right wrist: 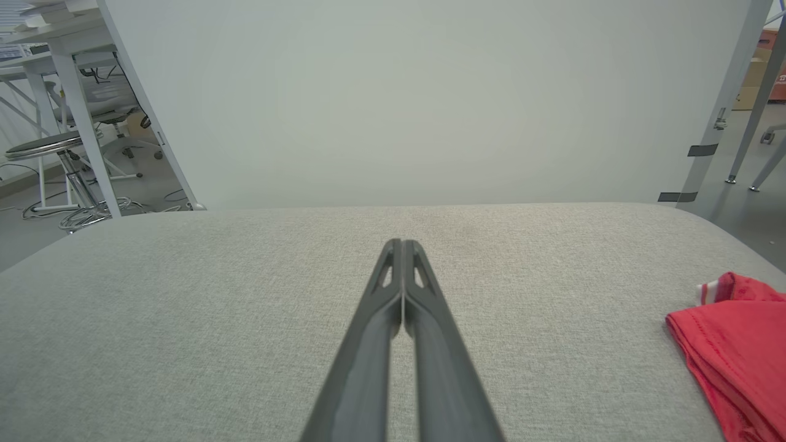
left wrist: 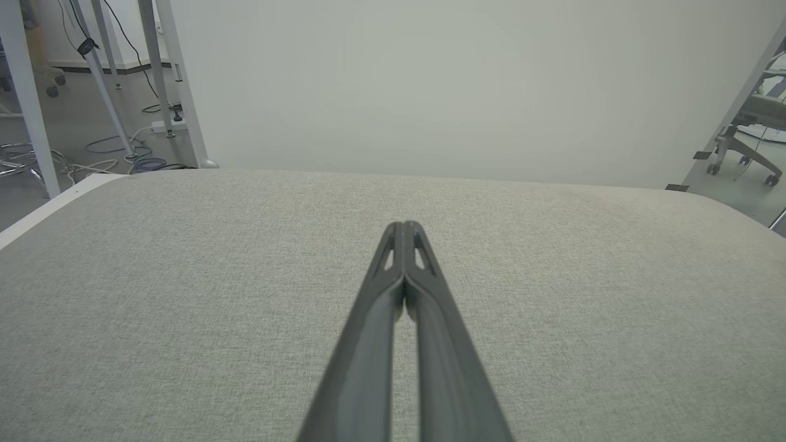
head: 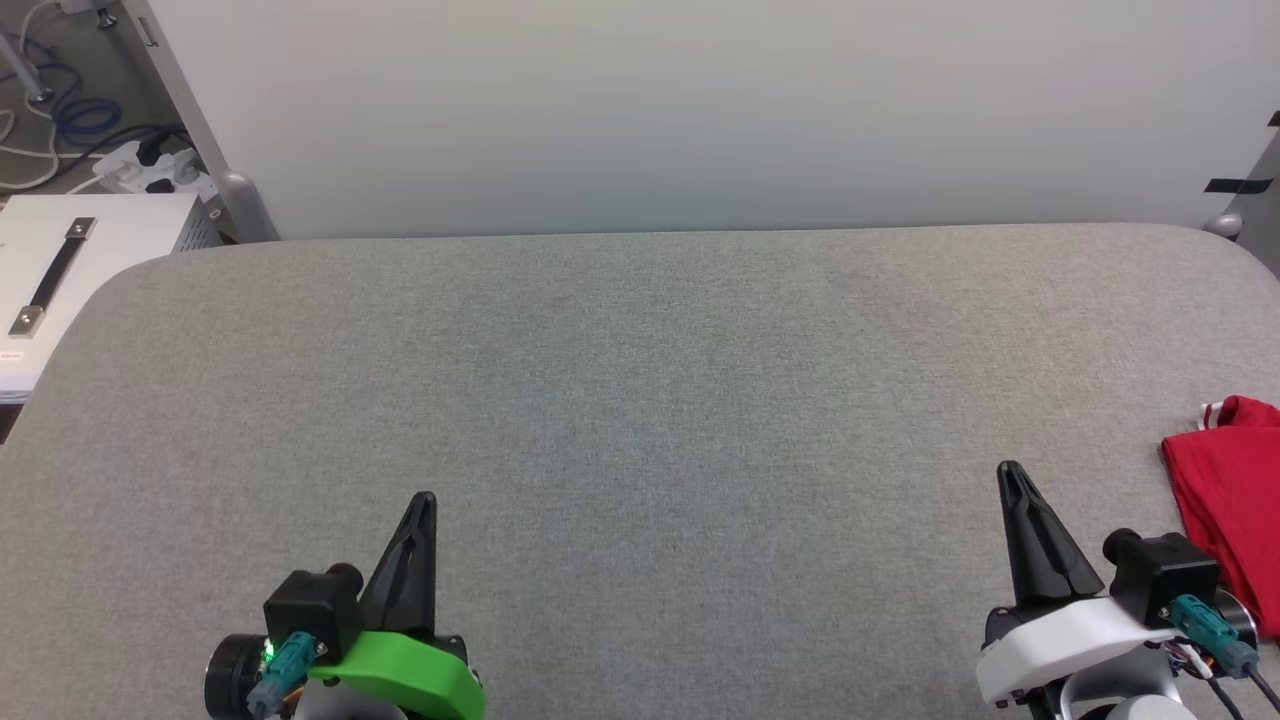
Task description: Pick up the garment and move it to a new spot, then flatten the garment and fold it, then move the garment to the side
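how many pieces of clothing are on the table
1: a red shirt at the table's right edge, just right of the right pincer. It runs off frame, so more could be hidden.

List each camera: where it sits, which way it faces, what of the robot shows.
Head view: on the head, facing forward and down at the grey table; left claw lower left, right claw lower right, both shut.
Left wrist view: on the left wrist, looking along the left claw over the table to the pale wall.
Right wrist view: on the right wrist, looking along the right claw; red shirt at right.
Shared: head and right wrist views both show the shirt.
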